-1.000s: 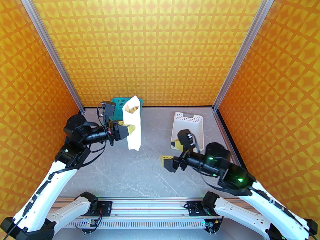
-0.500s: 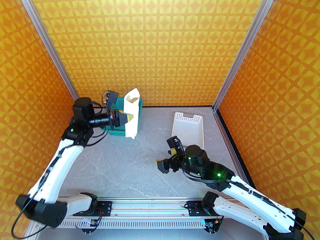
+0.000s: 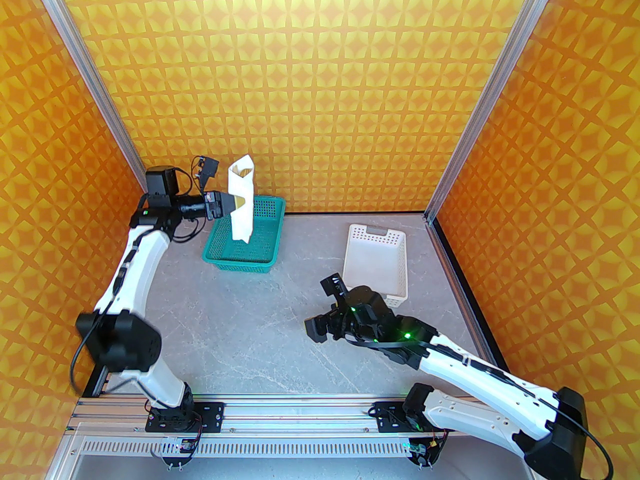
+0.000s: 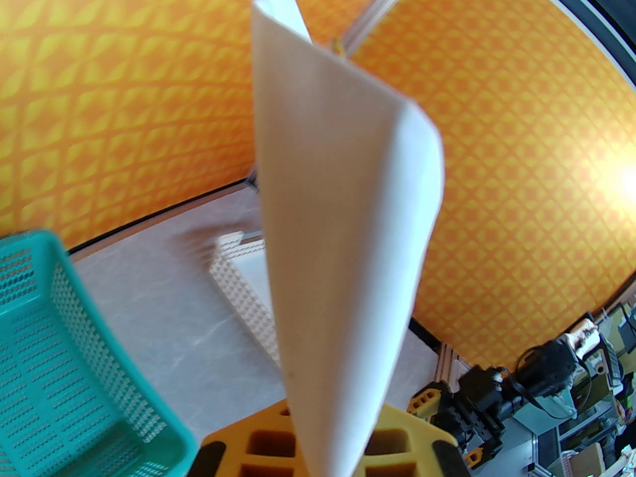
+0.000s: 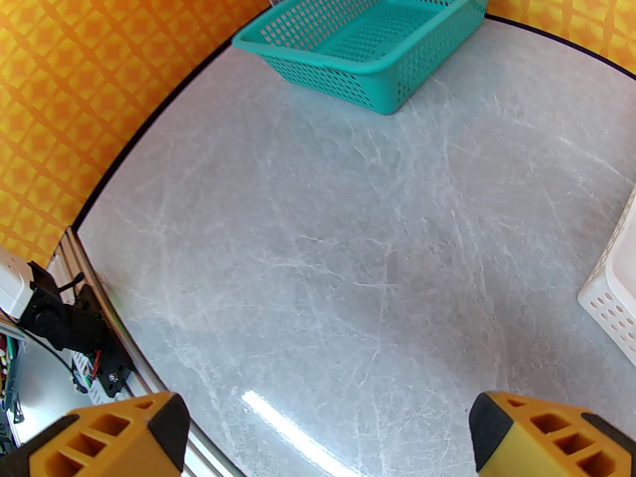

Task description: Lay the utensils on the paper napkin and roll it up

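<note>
Teal basket (image 3: 240,263) far left — white basket (image 3: 374,295) right, well apart.

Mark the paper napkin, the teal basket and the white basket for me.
paper napkin (image 3: 241,184), top external view, upper part of the roll.
teal basket (image 3: 240,265), top external view, near wall.
white basket (image 3: 348,255), top external view, left wall.

The rolled paper napkin (image 3: 240,188) stands upright, clamped in the left gripper (image 3: 238,202), above the middle of the left basket (image 3: 220,257), which sits at the far left of the table (image 3: 250,328). The right basket (image 3: 372,233) lies well apart at the far right. The right gripper (image 3: 320,326) hangs just before that basket's near end, over the table's middle
</note>
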